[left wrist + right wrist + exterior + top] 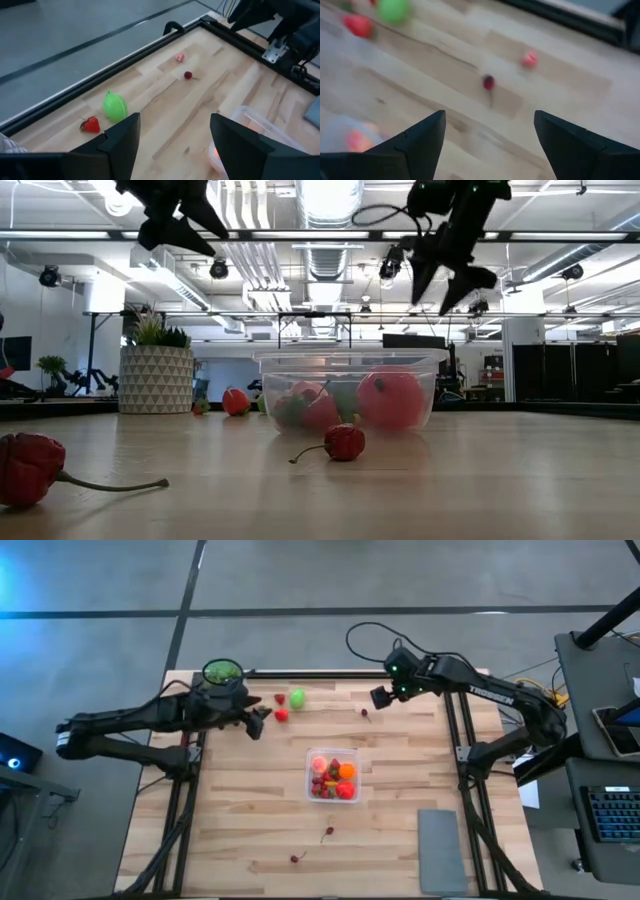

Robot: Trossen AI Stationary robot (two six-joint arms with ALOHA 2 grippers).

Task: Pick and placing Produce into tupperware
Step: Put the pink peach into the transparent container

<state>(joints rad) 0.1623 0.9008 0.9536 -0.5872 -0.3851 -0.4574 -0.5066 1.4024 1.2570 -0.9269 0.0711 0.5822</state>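
While the clear tupperware (pixel 333 778) sits mid-table holding fruit, I see my left gripper (pixel 262 720) and right gripper (pixel 378 697) hovering near the far edge, fingers apart, empty.

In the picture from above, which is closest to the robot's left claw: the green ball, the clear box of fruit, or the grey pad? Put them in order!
Counting from the left gripper:
1. The green ball, just beside it near the table's far edge.
2. The clear box, at the table's middle.
3. The grey pad, far off in the near right corner.
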